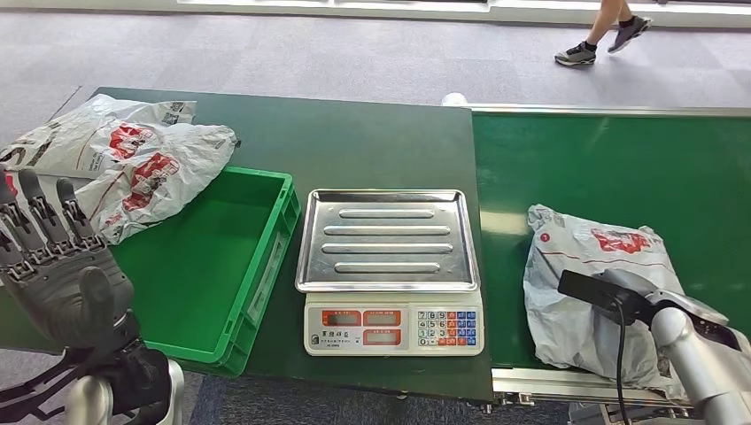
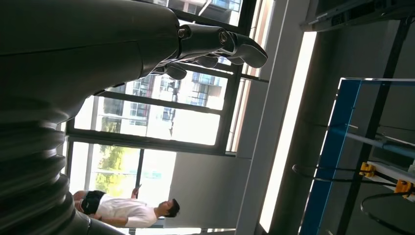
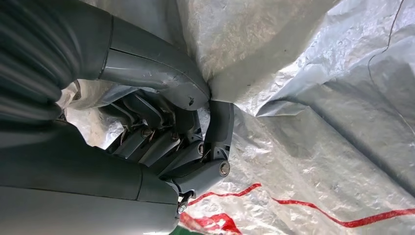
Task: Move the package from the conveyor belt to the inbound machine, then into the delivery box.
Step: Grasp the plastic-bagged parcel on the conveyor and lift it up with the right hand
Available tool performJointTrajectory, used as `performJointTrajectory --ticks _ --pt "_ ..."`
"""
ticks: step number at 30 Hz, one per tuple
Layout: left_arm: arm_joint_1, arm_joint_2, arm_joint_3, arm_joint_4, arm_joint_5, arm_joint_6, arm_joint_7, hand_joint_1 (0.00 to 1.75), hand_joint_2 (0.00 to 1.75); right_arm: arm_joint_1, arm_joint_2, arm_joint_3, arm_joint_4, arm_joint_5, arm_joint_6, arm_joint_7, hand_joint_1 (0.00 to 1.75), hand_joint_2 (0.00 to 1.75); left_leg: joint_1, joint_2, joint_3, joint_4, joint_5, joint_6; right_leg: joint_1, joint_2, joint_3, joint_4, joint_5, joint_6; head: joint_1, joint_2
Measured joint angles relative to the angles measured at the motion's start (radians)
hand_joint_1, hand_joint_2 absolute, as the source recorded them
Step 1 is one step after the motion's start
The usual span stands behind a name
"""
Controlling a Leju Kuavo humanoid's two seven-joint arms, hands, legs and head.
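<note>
**Right hand pinches the package on the conveyor belt**

Head view, from the left: the left hand (image 1: 53,266) is raised above the near corner of the table, fingers straight and spread, holding nothing. Just behind it, two grey bags with red print (image 1: 124,159) lie partly over the far rim of the green delivery box (image 1: 257,274). Beside the box stands the inbound machine (image 1: 390,266), a scale with a bare steel tray and a keypad. Further right runs the green conveyor belt (image 1: 611,159), and on its near part lies the grey package (image 1: 593,266). The right arm reaches onto the package; in the right wrist view the right hand (image 3: 195,132) has its thumb and fingers closed on a fold of the plastic. A person's legs (image 1: 611,35) cross the floor beyond.
</note>
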Motion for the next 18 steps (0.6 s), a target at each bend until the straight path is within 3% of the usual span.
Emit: performJointTrajectory --ticks 8,9,12,13,18 --pt "0.0 0.0 0.0 -0.012 -0.002 0.008 0.0 0.0 1.75 -0.029 0.0 0.015 0.0 0.019 -0.025 0.0 1.75 1.75 0.0 -0.001 0.0 0.0 0.0 0.0 0.0 -0.001 0.0 0.0 0.0 0.0 0.0 0.0" --pt "0.0 0.0 0.0 -0.012 -0.002 0.008 0.0 0.0 1.75 -0.03 0.0 0.016 0.0 0.019 -0.026 0.0 1.51 1.75 0.0 -0.001 0.0 0.0 0.0 0.0 0.0 -0.001 0.0 0.0 0.0 0.0 0.0 0.0" --pt "0.0 0.0 0.0 -0.012 -0.002 0.008 0.0 0.0 1.75 -0.031 0.0 0.016 0.0 0.019 -0.028 0.0 0.24 1.75 0.0 -0.001 0.0 0.0 0.0 0.0 0.0 -0.001 0.0 0.0 0.0 0.0 0.0 0.0" --pt "0.0 0.0 0.0 -0.012 -0.002 0.008 0.0 0.0 1.75 -0.032 0.0 0.016 0.0 0.021 -0.031 0.001 0.05 1.75 0.0 -0.001 0.0 0.0 0.0 0.0 0.0 -0.001 0.0 0.0 0.0 0.0 0.0 0.0" --pt "-0.001 0.0 0.0 -0.013 -0.002 0.007 0.0 0.0 1.75 -0.038 0.001 0.025 0.0 0.023 -0.03 -0.013 0.0 1.75 0.0 -0.001 0.0 0.0 0.0 0.0 0.0 -0.001 0.0 0.0 0.0 0.0 0.0 0.0"
